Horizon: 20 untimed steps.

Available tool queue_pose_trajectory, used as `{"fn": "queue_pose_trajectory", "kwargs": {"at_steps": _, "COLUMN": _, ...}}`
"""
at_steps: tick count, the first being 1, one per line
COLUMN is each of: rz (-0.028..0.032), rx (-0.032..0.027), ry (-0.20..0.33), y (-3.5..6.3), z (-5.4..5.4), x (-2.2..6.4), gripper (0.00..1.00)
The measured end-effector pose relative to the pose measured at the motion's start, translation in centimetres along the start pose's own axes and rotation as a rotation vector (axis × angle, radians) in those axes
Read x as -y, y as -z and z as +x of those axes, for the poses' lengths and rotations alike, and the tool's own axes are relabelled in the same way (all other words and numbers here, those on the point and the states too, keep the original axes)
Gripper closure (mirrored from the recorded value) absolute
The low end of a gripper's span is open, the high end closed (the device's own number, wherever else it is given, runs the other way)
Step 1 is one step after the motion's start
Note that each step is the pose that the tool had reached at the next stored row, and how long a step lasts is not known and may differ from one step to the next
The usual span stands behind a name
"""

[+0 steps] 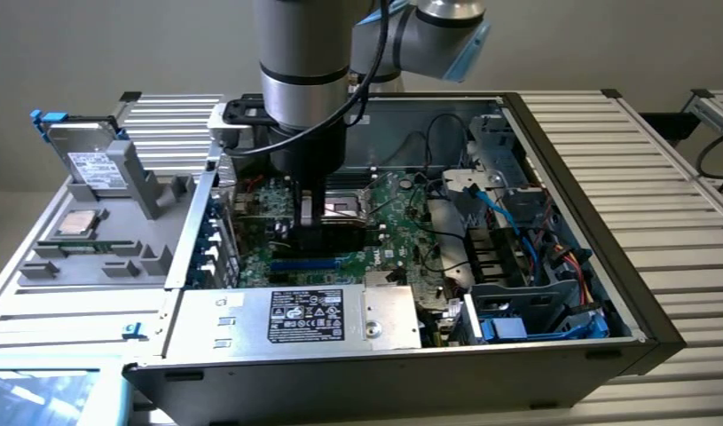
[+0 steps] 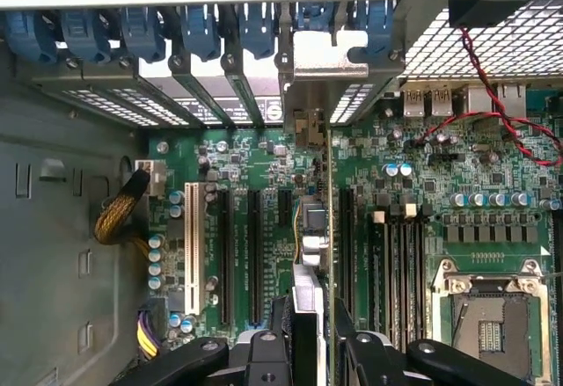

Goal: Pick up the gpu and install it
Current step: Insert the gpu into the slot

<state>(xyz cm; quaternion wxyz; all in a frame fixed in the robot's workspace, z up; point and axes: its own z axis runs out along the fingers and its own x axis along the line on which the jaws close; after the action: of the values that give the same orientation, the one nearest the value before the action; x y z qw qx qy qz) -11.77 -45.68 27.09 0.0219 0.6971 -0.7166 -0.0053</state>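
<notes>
Closest to you in the wrist view, the gripper (image 2: 310,344) is clenched on the gpu (image 2: 321,228), one dark finger (image 2: 264,351) on each side. The card stands on its thin edge, so you see it as a narrow strip. Its flat faces are turned away and hard to make out.

Its long side runs straight away from the fingers, in line with the long black slots (image 2: 253,254) on the green motherboard (image 2: 264,162). Its silver end bracket (image 2: 308,69) points at the back wall of the case, by the row of blue clips (image 2: 202,30).

The fingers hide the near end of the card, and you cannot tell whether its bottom edge sits in a slot.

In the exterior view, the arm (image 1: 302,62) reaches down into the open case (image 1: 645,293) — the gripper (image 1: 319,209) and the dark card (image 1: 328,238) are low over the board.
</notes>
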Motion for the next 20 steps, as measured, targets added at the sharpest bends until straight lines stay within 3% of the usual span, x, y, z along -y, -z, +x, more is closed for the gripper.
{"fn": "queue_pose_trajectory", "kwargs": {"at_steps": 5, "rz": 0.0156, "rx": 0.0008, "ry": 0.0, "y": -0.15, "z": -0.01, "x": -0.17, "gripper": 0.71}}
{"fn": "queue_pose_trajectory", "kwargs": {"at_steps": 15, "rz": 0.0211, "rx": -0.0009, "ry": 0.0, "y": -0.4, "z": 0.0, "x": -0.52, "gripper": 0.71}}
{"fn": "queue_pose_trajectory", "kwargs": {"at_steps": 20, "rz": 0.0273, "rx": -0.0005, "ry": -0.001, "y": -0.63, "z": -0.28, "x": -0.71, "gripper": 0.71}}
